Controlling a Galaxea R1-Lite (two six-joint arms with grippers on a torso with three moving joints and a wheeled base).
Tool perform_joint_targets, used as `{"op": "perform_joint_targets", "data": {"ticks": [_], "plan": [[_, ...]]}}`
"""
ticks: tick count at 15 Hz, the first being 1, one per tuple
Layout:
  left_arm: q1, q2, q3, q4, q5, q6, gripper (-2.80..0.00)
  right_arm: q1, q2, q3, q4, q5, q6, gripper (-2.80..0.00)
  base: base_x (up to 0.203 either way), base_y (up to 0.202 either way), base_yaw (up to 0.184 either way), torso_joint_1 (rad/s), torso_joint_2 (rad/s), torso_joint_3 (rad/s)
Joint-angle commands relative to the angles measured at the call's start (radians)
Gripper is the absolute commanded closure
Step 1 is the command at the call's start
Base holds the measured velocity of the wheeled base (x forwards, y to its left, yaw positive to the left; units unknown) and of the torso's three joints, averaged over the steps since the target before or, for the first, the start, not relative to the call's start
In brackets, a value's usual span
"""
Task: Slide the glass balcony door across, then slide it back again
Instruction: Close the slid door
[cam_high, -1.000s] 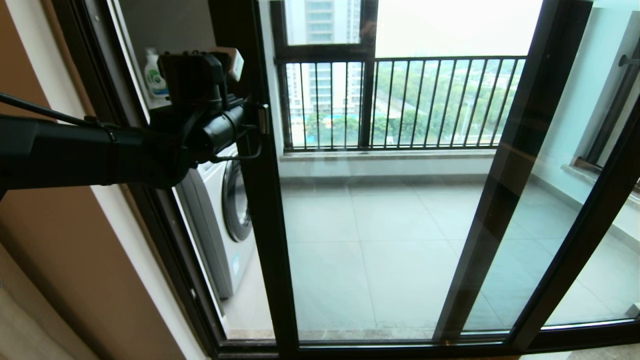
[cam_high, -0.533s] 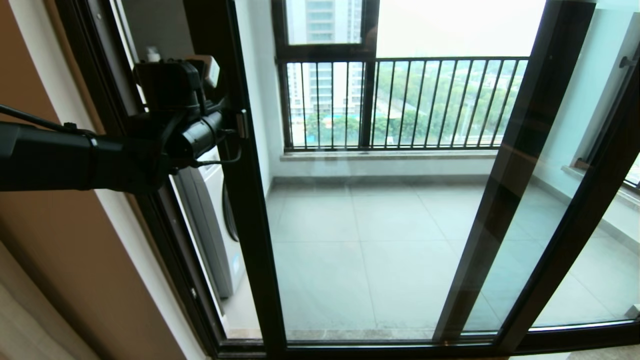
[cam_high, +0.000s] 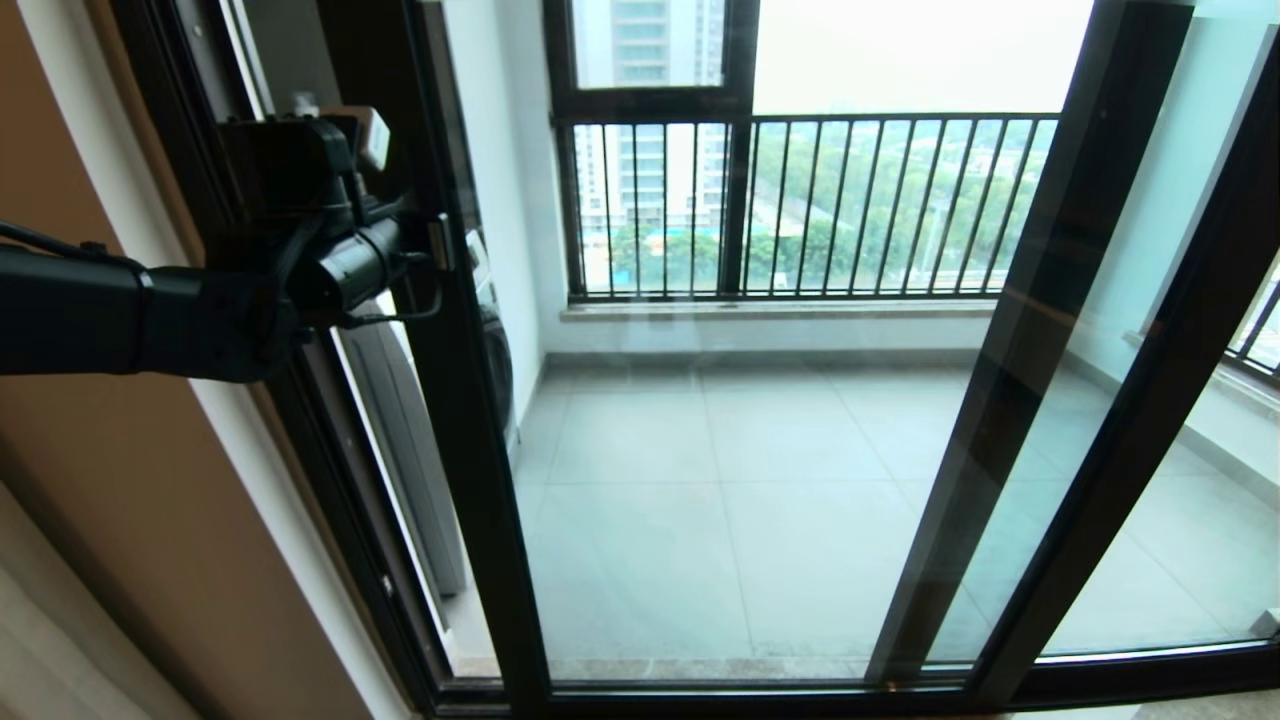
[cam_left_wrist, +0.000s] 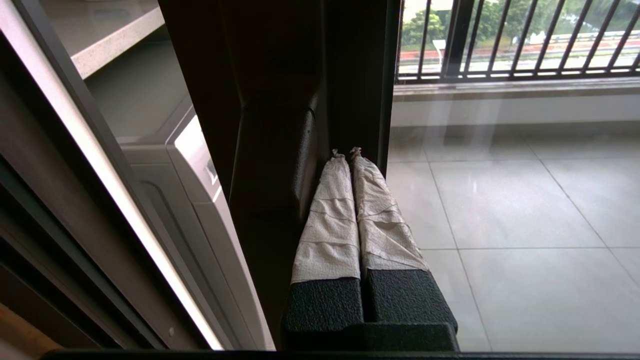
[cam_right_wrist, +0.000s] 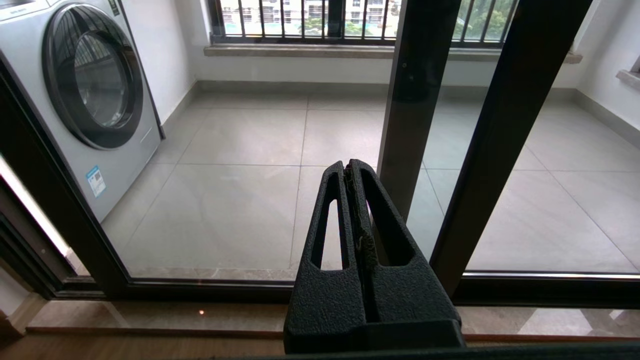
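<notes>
The glass balcony door (cam_high: 470, 450) is a tall clear panel in a dark frame. Its left upright stands close to the jamb, and its right upright (cam_high: 1130, 380) stands to the right of the handle-less panel's post (cam_high: 1010, 350). My left gripper (cam_high: 432, 262) is shut, with its paper-wrapped fingers (cam_left_wrist: 330, 210) laid flat against that left upright (cam_left_wrist: 270, 75), beside the raised dark latch handle (cam_left_wrist: 272, 165) on the glass side. My right gripper (cam_right_wrist: 348, 167) is shut on nothing and hangs low before the bottom rail (cam_right_wrist: 200, 290); the head view does not show it.
A white washing machine (cam_right_wrist: 95, 90) stands on the balcony behind the glass at the left. The black barred railing (cam_high: 830, 205) closes the far side, beyond a grey tiled floor (cam_high: 760, 480). A tan wall (cam_high: 130, 520) borders the jamb on the left.
The door has slid to the left with my left gripper against its upright, and the open gap at the jamb has narrowed. More of the washing machine now shows through the glass.
</notes>
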Motion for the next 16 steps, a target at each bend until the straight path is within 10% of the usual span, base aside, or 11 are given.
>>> {"op": "perform_joint_targets", "data": {"ticks": [1,16], "plan": [[0.032,-0.007,0.000,-0.004,-0.001,0.001,0.00,-0.001,0.001,0.012,0.001,0.001,-0.001,0.00,0.000,0.000,0.000,0.000,0.00,0.000],[0.183,0.000,0.031,-0.029,-0.036,0.001,0.00,-0.001,0.001,0.012,-0.001,0.001,-0.001,0.00,0.000,0.000,0.000,0.000,0.00,0.000]]}}
